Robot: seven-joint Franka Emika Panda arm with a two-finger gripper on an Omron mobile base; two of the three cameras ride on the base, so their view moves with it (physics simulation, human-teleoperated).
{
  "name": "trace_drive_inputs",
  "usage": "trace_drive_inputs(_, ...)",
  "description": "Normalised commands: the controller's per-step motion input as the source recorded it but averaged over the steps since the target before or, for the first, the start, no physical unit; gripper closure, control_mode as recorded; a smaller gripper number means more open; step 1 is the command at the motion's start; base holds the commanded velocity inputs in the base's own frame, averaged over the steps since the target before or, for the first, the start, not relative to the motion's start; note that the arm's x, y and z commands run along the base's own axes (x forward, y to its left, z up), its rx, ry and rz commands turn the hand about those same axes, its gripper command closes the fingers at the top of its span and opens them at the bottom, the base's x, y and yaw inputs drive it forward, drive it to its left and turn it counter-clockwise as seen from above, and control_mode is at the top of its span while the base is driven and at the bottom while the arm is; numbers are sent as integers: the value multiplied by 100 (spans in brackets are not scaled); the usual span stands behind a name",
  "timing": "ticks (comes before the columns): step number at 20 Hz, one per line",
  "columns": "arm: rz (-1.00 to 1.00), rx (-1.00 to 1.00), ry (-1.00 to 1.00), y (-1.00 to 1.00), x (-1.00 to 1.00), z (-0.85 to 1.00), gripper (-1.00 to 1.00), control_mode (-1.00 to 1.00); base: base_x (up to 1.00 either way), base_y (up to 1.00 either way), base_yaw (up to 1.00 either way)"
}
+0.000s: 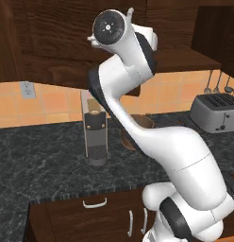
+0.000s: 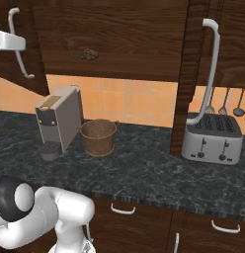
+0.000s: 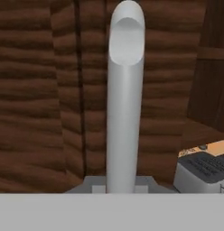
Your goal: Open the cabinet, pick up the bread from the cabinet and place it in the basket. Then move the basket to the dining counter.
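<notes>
The tool is clamped on the left door's steel handle (image 3: 125,113), a stiff, slick bar. The bread (image 2: 89,54), light and squashy, sits on the cabinet (image 2: 114,29) shelf above the basket (image 2: 99,137); take it gently across its middle.

From my station, the arm (image 1: 137,132) hid most of the basket (image 1: 146,122); the bread (image 2: 89,54) was too small to make out, and the toaster (image 1: 216,111) was in view at the right.

We are reaching our arm (image 1: 185,156) up and forward from the base, elbow bent, wrist (image 1: 112,28) raised high. Our end effector (image 3: 124,182) is closing on a handle (image 3: 125,99), fingers clamped around its bar.
</notes>
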Motion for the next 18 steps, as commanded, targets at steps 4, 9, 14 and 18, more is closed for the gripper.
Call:
trace_drive_inputs(4, -13, 0, 0, 79, -100, 0, 100, -100, 0, 0, 0)
trace_drive_inputs(9, -19, 0, 1, 53, -79, 0, 100, -100, 0, 0, 0)
trace_drive_inputs(14, -13, 0, 0, 12, -26, 0, -100, -100, 0, 0, 0)
trace_drive_inputs(18, -7, 0, 0, 22, -19, 0, -100, -100, 0, 0, 0)
